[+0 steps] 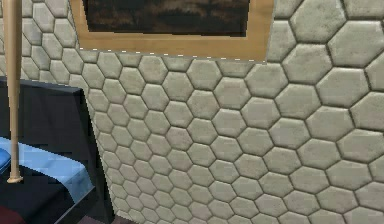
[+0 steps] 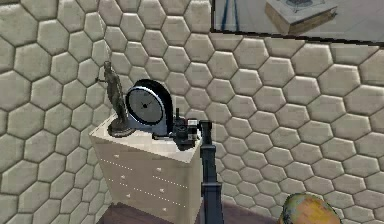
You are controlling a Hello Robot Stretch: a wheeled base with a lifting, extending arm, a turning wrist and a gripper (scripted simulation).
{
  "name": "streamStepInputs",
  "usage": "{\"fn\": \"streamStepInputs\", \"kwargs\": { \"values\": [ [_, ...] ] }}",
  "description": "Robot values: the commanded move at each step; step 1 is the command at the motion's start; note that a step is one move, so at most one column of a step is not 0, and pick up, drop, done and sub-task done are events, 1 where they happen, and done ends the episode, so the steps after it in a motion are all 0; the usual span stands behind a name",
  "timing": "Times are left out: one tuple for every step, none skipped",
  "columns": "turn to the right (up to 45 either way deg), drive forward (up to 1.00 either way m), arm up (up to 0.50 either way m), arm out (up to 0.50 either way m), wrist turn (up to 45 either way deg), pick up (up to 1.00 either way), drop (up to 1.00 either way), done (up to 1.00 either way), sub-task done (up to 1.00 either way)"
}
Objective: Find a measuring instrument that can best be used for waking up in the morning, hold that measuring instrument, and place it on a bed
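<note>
hexagon-tiled wall [image 2: 300, 100]; arm [image 2: 210, 178] extended, gripper [image 2: 186, 130] near alarm clock [image 2: 150, 107] on dresser [image 2: 140, 168].

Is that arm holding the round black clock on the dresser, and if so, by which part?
It cannot be told. The gripper is at the alarm clock's lower right side, but the clock stands on the dresser.
</note>
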Motion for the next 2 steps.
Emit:
{"fn": "streamStepInputs", "kwargs": {
  "values": [
    [0.0,0.00,0.30,0.00,0.0,0.00,0.00,0.00,0.00],
    [0.0,0.00,0.00,0.00,-45.0,0.00,0.00,0.00,0.00]
  ]
}}
